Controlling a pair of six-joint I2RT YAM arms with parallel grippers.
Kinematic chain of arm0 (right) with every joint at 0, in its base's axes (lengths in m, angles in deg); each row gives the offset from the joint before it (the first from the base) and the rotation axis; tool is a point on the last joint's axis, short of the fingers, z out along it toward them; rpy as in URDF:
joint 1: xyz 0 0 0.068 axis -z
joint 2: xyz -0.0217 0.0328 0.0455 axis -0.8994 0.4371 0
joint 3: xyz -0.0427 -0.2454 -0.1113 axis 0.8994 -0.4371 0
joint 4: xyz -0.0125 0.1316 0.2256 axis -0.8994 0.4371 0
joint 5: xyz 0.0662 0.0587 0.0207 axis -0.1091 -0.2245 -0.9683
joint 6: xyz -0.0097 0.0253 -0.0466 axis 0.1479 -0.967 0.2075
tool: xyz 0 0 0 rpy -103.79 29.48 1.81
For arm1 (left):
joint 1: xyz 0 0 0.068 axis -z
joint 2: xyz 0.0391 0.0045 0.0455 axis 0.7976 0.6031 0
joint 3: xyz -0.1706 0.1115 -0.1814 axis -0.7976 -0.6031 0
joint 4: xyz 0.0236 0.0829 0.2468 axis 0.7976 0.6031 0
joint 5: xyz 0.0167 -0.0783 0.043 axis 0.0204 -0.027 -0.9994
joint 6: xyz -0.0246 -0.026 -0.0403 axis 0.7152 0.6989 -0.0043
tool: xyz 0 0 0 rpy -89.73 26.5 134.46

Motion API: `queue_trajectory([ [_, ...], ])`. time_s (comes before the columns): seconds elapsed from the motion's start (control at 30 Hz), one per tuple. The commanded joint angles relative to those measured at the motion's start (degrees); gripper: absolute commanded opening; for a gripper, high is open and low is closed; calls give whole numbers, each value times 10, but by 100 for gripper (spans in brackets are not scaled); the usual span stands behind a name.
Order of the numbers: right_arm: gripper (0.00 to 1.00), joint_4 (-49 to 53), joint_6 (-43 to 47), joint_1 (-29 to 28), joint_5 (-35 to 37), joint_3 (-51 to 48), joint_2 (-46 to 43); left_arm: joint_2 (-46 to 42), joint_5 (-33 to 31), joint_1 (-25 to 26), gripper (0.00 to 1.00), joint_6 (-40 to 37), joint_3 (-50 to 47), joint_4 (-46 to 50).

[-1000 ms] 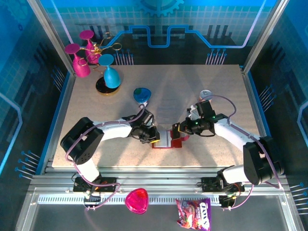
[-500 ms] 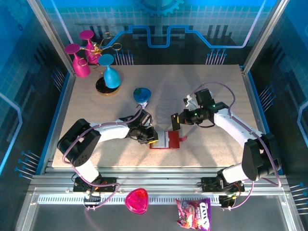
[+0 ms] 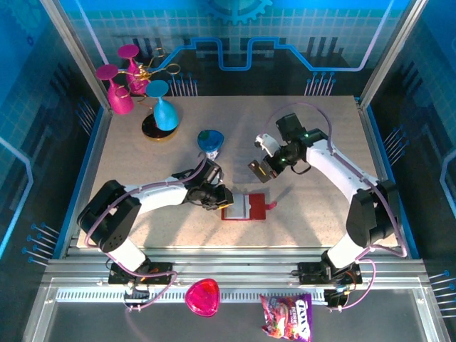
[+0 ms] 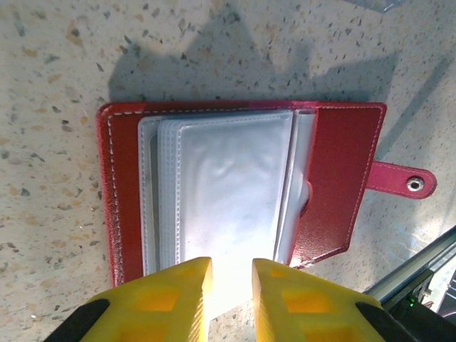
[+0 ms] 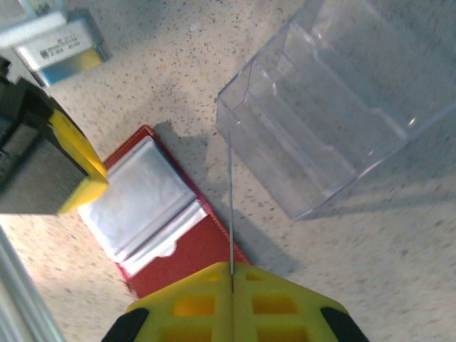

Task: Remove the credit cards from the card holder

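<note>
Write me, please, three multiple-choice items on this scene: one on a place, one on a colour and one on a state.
1. Where does the card holder lie?
A. In a pink dish
B. On the table
C. Inside a clear box

2. What colour is its cover?
A. Blue
B. Green
C. Dark red

3. How do the right gripper's jaws stand?
A. Wide open and empty
B. Shut on a credit card
C. Shut on a snap tab

Answers:
1 B: it lies open on the speckled surface.
2 C: dark red frames its pale inside.
3 B: the right wrist view shows the card edge-on, pinched between the jaws.
</note>
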Motion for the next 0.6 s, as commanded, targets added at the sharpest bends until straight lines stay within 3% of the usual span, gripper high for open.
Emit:
queue_trajectory([
  [0.0,0,58,124,-11,30,57,29,-23,-12,-8,22,-3,-13,1],
  [0.57,0,186,306,-35,28,252,164,-95,-19,-33,22,2,-61,-14],
])
